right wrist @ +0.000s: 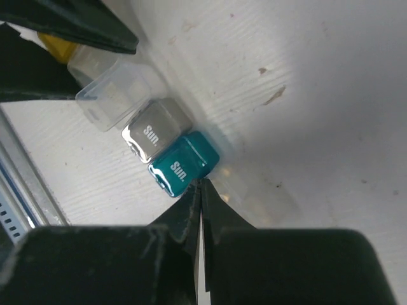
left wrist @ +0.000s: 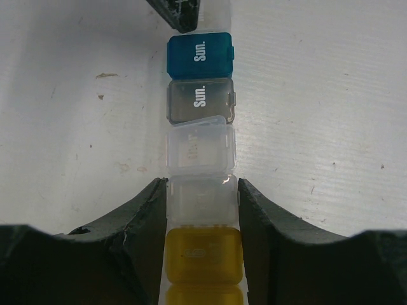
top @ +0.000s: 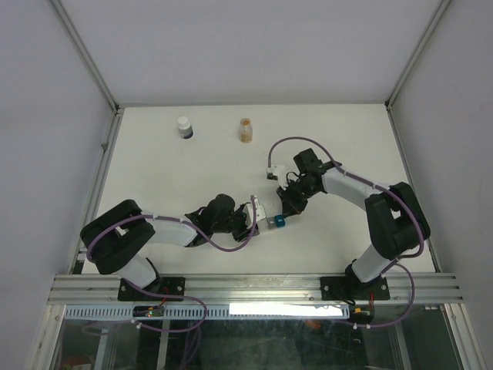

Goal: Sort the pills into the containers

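White table (top: 154, 162) in the overhead view: at the far side, a white-capped dark bottle (top: 184, 127) stands left of a clear vial (top: 246, 126) holding the orange pills (top: 246, 136). The containers (top: 275, 223) — a short joined strip — lie near the middle, between the left claw (top: 262, 219) and right claw (top: 284, 213).

Left wrist view: the blue cube (left wrist: 200, 55) and grey cube (left wrist: 200, 100) both read "Sun."; the left claw is narrowed onto a clear cube (left wrist: 202, 202), one finger against each side, with the yellow cube (left wrist: 203, 254) nearest the camera.

Right wrist view: the right claw is pressed fully together and holds nothing — its tips touch the blue cube's edge.
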You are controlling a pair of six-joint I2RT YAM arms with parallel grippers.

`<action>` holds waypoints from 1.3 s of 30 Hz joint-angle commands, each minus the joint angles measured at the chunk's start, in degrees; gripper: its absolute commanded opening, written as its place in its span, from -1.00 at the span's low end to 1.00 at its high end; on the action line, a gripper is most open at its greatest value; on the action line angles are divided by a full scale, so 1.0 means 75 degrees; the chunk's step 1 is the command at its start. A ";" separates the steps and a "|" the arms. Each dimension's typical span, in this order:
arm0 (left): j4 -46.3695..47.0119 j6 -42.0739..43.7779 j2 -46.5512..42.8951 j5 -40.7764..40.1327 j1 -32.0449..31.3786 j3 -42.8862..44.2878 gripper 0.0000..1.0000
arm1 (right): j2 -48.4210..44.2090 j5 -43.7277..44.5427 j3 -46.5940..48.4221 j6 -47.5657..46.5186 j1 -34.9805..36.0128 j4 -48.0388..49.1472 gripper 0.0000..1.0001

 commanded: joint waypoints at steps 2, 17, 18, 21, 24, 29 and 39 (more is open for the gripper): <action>0.0096 0.0006 0.0073 0.0166 -0.0095 0.0186 -0.47 | 0.0178 0.1239 -0.0104 -0.0018 0.0018 0.0278 -1.00; -0.0011 -0.0015 0.0047 0.0190 -0.0094 0.0349 -0.33 | -0.1184 -0.2451 0.0125 0.0141 0.0011 0.0486 -0.91; 0.0019 -0.0015 0.0033 0.0189 -0.0097 0.0322 -0.33 | -0.1079 -0.2498 0.0189 0.0506 0.0027 0.0708 -0.91; 0.0115 -0.0060 0.0012 0.0168 -0.0094 0.0255 -0.34 | -0.0530 -0.2561 0.0412 0.1286 0.0125 0.0998 -0.93; 0.0207 -0.0096 -0.0020 0.0143 -0.0095 0.0198 -0.36 | -0.0280 -0.2621 0.0512 0.1669 0.0325 0.1118 -0.95; 0.0306 -0.0125 0.0034 0.0142 -0.0094 0.0188 -0.38 | -0.0098 -0.2814 0.0472 0.2131 0.0458 0.1387 -0.98; 0.0342 -0.0195 0.0180 0.0171 -0.0094 0.0229 -0.40 | 0.1424 0.0417 0.0558 0.2249 0.1247 0.0987 -1.00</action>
